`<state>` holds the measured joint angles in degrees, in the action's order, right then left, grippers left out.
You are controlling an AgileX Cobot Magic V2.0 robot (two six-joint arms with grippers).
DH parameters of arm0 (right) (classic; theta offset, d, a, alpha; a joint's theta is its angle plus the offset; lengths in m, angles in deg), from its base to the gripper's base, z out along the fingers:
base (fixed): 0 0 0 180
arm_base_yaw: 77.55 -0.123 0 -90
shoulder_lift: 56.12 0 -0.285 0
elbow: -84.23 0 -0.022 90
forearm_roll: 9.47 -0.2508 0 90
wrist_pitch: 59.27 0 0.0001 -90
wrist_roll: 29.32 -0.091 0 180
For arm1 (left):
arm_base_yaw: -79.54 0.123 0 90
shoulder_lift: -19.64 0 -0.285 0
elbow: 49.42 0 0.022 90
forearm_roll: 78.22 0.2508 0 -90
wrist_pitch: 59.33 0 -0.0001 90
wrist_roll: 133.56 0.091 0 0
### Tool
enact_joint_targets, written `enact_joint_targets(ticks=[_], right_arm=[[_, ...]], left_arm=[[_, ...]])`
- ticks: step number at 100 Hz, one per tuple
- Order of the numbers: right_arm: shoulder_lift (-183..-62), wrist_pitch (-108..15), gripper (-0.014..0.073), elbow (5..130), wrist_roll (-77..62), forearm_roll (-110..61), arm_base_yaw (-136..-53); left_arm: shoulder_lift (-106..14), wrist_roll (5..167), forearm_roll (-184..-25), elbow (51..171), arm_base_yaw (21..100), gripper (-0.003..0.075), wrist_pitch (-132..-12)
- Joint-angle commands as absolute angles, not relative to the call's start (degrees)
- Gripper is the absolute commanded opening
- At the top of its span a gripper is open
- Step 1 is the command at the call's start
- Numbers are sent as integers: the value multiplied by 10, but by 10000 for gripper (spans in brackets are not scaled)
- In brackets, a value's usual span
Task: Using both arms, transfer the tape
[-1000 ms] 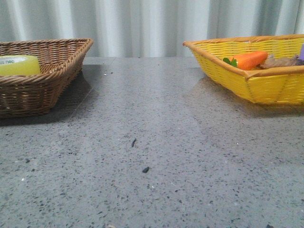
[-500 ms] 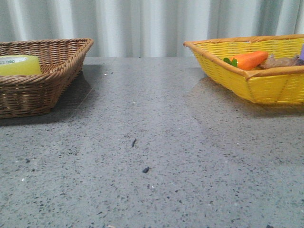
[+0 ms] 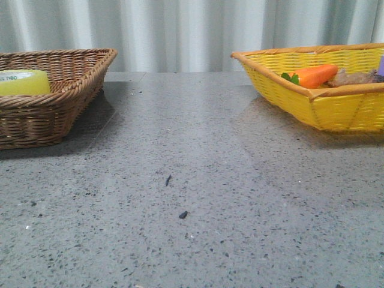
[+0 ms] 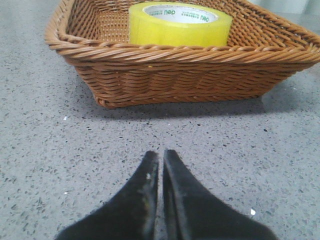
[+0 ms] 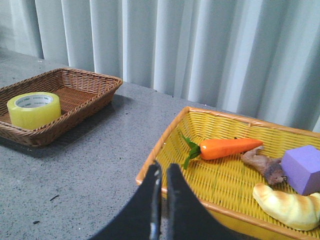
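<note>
The yellow tape roll (image 4: 180, 23) with a white core lies flat in the brown wicker basket (image 4: 165, 82). It also shows in the front view (image 3: 24, 82) at the far left and in the right wrist view (image 5: 34, 109). My left gripper (image 4: 161, 156) is shut and empty, low over the table a short way in front of the brown basket. My right gripper (image 5: 163, 167) is shut and empty, above the near left rim of the yellow basket (image 5: 220, 187). Neither gripper shows in the front view.
The yellow basket (image 3: 336, 111) at the right holds an orange toy carrot (image 5: 227, 148), a brown toy (image 5: 265, 165), a purple block (image 5: 302, 170) and a toy bread (image 5: 287, 205). Grey speckled table (image 3: 192, 180) lies between the baskets. A pale curtain hangs behind.
</note>
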<state>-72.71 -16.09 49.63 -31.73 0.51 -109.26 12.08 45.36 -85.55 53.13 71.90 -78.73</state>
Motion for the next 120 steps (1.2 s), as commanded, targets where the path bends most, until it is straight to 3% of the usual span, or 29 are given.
enact_joint_targets(ticks=[1,63,77,104,120], right_arm=[[-735,-203,-62,508,-316,17,-1090],[-734,-209,-62,478,-316,19,-1078],[-734,-262,-62,408,-319,34,-1007],[-734,-536,-62,188,-322,21,-837],[-701,-511,-62,119,-322,19,-817]], left_arm=[[137,449,-857,528,719,-20,-762],[137,449,-857,528,719,-20,-762],[137,449,-857,528,719,-20,-762],[137,449,-857,528,719,-20,-762],[137,449,-857,528,719,-20,-762]])
